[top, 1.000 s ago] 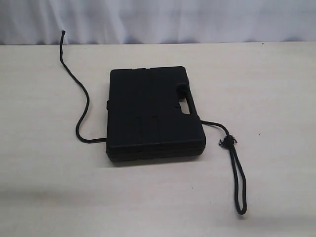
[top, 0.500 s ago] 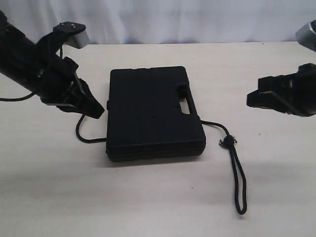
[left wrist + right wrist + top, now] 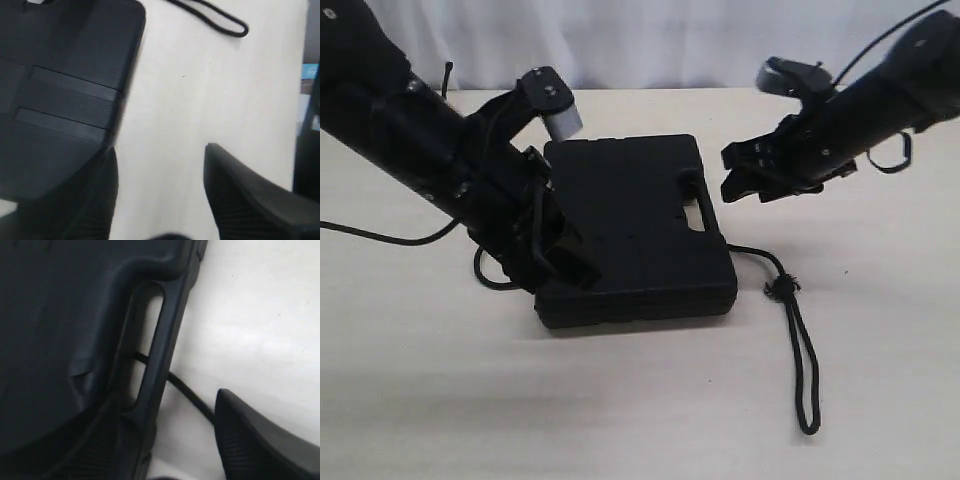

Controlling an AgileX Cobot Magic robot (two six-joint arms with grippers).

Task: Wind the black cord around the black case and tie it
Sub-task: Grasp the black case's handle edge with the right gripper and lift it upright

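The black case (image 3: pixel 640 215) lies flat mid-table, its cut-out handle (image 3: pixel 701 205) on the right edge. The black cord (image 3: pixel 798 340) comes out from under the case on the right, with a frayed knot (image 3: pixel 782 287) and a long loop toward the front. Its other part curls at the case's left (image 3: pixel 483 272), mostly hidden by my left arm. My left gripper (image 3: pixel 560 262) hangs open over the case's front left corner (image 3: pixel 60 90); bare table shows between its fingers. My right gripper (image 3: pixel 728 172) is open just right of the handle (image 3: pixel 150 340), above the cord (image 3: pixel 192 392).
A pale wooden table (image 3: pixel 650 400) carries everything, and a white curtain (image 3: pixel 670 40) hangs behind it. A thin smooth cable (image 3: pixel 380 237) trails from my left arm across the table's left side. The cord's loop end (image 3: pixel 222 24) appears in the left wrist view.
Both arms have come in from the sides. My left gripper dropped down and right to the case's front left corner; my right gripper moved left toward the handle. Case and cord stayed put.
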